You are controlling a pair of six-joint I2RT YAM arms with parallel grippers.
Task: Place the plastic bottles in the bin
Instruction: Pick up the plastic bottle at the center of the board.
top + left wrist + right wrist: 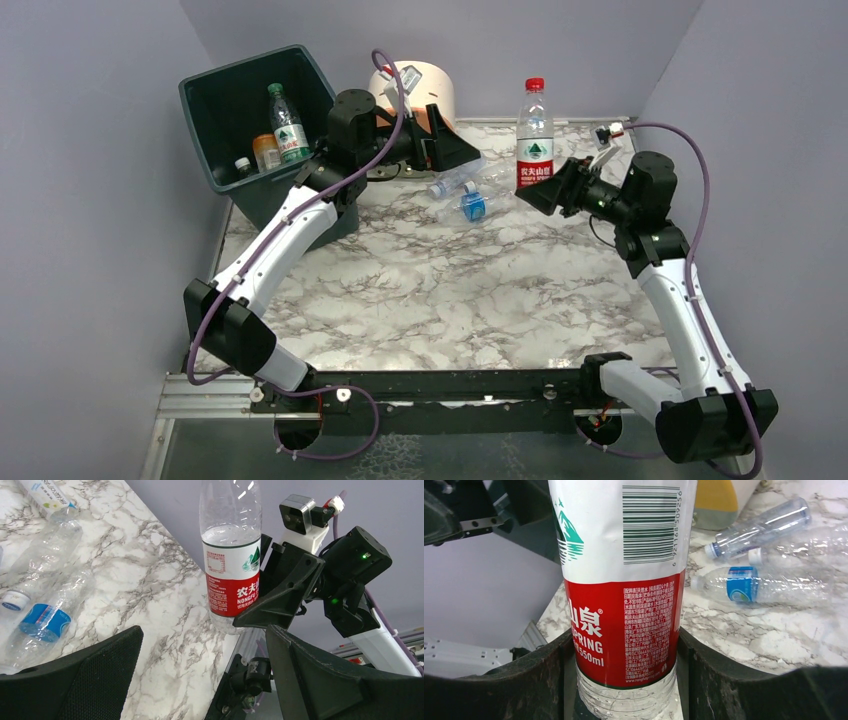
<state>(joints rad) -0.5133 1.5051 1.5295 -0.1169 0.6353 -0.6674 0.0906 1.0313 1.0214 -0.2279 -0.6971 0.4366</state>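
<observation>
A clear bottle with a red label and red cap point(535, 135) is held upright in the air above the table. My right gripper point(548, 190) is shut on its lower part; in the right wrist view both fingers press the bottle's point(624, 580) sides. My left gripper point(450, 150) is open and empty, hovering beside the bin point(215, 95), its fingers point(90, 680) wide apart. Up to three clear bottles point(455, 185) lie on the table between the grippers, one with a blue label point(473, 206). Inside the bin are a green-labelled bottle point(288, 125), an orange one point(266, 152) and a small dark-capped one point(243, 167).
A round cream and orange drawer unit point(440, 90) stands at the back behind my left gripper. Grey walls close in the back and both sides. The marble tabletop point(420, 290) stretches toward a metal rail at the near edge.
</observation>
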